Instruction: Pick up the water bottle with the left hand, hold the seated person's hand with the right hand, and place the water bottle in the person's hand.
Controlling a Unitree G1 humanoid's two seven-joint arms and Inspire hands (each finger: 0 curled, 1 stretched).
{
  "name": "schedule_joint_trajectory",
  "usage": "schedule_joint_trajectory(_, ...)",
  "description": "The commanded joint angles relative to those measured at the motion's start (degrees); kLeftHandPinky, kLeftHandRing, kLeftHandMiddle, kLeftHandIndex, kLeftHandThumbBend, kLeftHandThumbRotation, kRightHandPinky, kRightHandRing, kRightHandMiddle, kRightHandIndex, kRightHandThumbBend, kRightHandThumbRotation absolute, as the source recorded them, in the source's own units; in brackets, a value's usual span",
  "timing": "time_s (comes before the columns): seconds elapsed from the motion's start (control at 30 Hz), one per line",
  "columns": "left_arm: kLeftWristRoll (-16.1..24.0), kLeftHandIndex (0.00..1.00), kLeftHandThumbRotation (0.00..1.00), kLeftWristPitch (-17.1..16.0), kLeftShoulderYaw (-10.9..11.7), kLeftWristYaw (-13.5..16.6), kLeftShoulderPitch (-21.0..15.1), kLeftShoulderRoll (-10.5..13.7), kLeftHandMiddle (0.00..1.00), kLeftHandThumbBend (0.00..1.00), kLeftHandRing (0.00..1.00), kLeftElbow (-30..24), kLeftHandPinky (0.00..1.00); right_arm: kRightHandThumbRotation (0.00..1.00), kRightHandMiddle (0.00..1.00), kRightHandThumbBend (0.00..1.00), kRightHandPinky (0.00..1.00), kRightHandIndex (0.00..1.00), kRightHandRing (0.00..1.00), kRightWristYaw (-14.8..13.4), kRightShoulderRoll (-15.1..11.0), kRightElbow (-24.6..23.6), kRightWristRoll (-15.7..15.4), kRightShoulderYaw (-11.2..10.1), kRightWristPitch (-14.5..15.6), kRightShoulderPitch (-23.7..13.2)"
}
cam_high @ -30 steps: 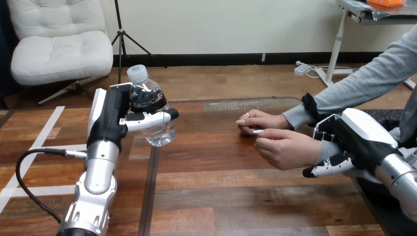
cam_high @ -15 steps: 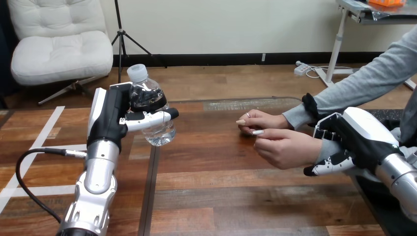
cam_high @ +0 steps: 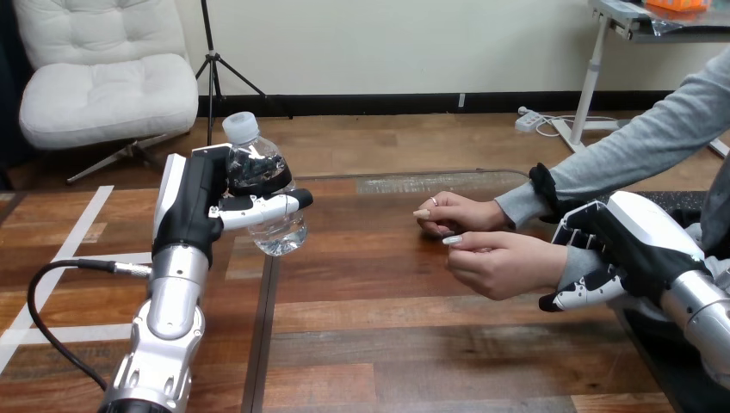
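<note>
Clear plastic water bottle (cam_high: 280, 228) hangs above the wooden tabletop (cam_high: 413, 331) at left, gripped by the left robot hand (cam_high: 196, 206) for delivery, while the right robot hand (cam_high: 635, 245) apparently clasps the person's wrist (cam_high: 573, 262) to steady it.

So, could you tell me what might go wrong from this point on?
1. The water bottle hangs tilted above the table in the left hand; it might slip during the carry across.
2. The person's nearer hand, whose wrist the right hand curls round, is loosely curled, not palm up, so the bottle may find no place to land.
3. The person's farther hand lies in the likely path.
</note>
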Motion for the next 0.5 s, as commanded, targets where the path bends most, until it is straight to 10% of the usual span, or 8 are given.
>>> schedule_joint_trajectory(0.0, -0.1, 0.39, 0.0, -0.2, 0.9, 0.4, -2.2, 1.1, 0.38, 0.75, 0.34, -4.2, 0.27, 0.0, 0.4, 0.92, 0.32, 0.42, 0.35, 0.2, 1.3, -2.6, 1.6, -1.5, 0.5, -1.1)
schedule_joint_trajectory(0.47, -0.6, 0.38, 0.0, -0.5, 1.1, 0.0, -2.1, 1.0, 0.39, 0.74, 0.35, -4.3, 0.28, 0.0, 0.42, 0.91, 0.34, 0.43, 0.37, 0.6, 0.9, -2.6, 2.0, -1.2, -0.1, -1.1)
